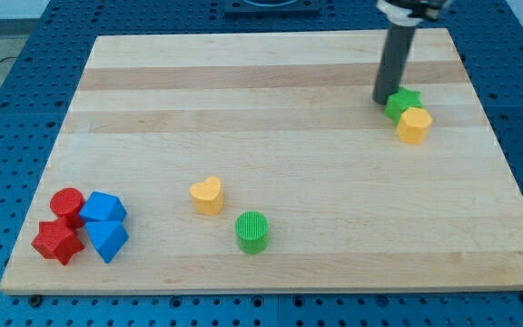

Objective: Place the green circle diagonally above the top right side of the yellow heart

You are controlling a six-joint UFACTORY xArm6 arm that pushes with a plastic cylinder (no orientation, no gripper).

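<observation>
Resting at the view's top right, my tip (384, 99) is sitting just beside a green block (402, 102), at its left edge and seemingly touching it, with a yellow block (414, 125) pressed against that green one on its lower right. I am working a bare rod here, so there are no fingers to spread or pinch; the tip is simply standing on the wooden board (271, 82), holding nothing. The green circle (251, 232), the piece I am meant to move, is lying well apart from my tip, far down and to the view's left, near the board's bottom edge. The yellow heart (207, 194) is waiting just up and left of that circle, the two near each other but not touching. Judging from this, the circle is sitting on the heart's lower right and is needing to go up to its upper right, so I am reckoning my tip has to cross the board and come in beneath the circle. Far off at the view's bottom left, two red blocks (60, 227) and two blue blocks (105, 225) are huddling together, clear of that route.
</observation>
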